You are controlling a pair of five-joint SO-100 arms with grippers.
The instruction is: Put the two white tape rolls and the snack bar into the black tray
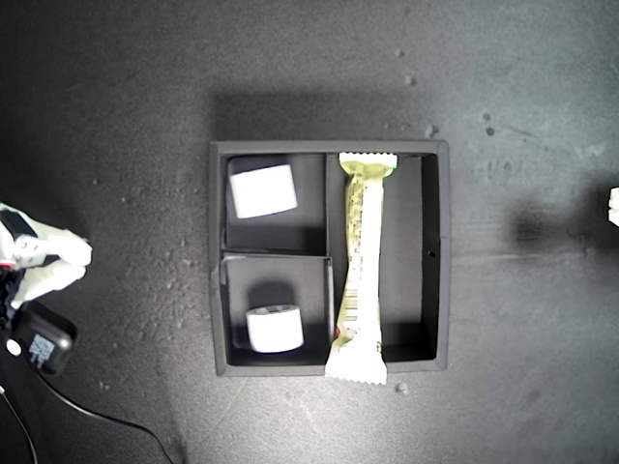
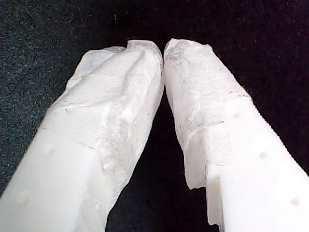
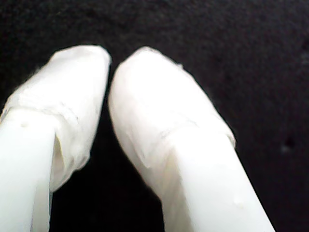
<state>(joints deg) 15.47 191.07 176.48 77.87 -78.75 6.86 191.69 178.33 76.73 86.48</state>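
A dark, speckled tabletop (image 1: 126, 116) fills the exterior view, with the black tray (image 1: 329, 148) at its middle. One white tape roll (image 1: 263, 189) sits in the far small compartment, the other tape roll (image 1: 275, 327) in the near one. The snack bar (image 1: 361, 271) lies in the long compartment, long axis running far to near, its near crimped end riding over the tray wall. I judge the task all but finished; nudging that end inside would seat the bar flat. My first gripper (image 2: 163, 53) has its tips together on nothing; my second gripper (image 3: 110, 63) is likewise closed and empty.
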